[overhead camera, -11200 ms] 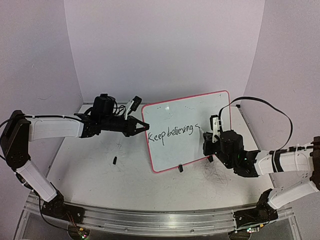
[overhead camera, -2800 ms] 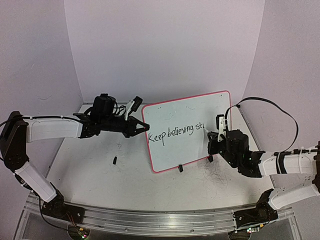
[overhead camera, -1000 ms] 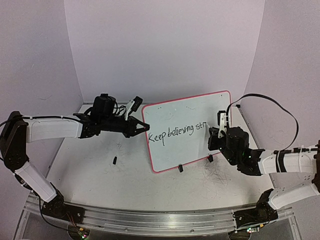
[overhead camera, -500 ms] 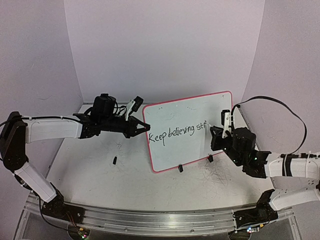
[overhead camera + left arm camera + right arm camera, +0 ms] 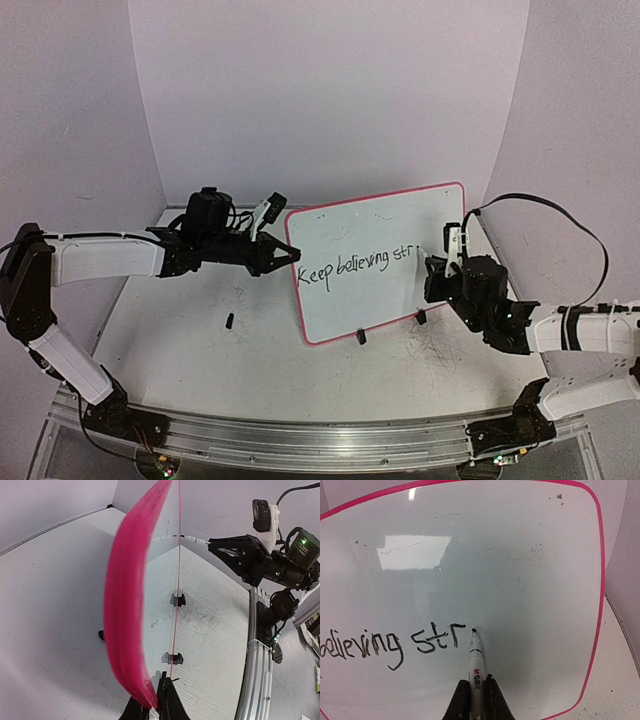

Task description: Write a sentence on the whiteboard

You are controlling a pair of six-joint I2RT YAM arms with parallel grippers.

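Both hands are clamped tight: my left hand [image 5: 291,256] pinches the left rim of the whiteboard [image 5: 372,222], standing on edge on the scribble-scuffed grey-white tabletop [image 5: 200,350] between pale lilac walls [image 5: 330,90], while my right hand [image 5: 475,700] grips a marker [image 5: 475,662], tip just right of the sentence [image 5: 357,265], which reads "Keep believing str".

You can read one handwritten black line, the sentence [image 5: 355,267], on the whiteboard [image 5: 400,215]: "Keep believing str". In your right wrist view it sits toward 8 o'clock on the board, cut off to "elieving str". The marker [image 5: 476,672], at 6 o'clock, carries small red print, too blurred to read.
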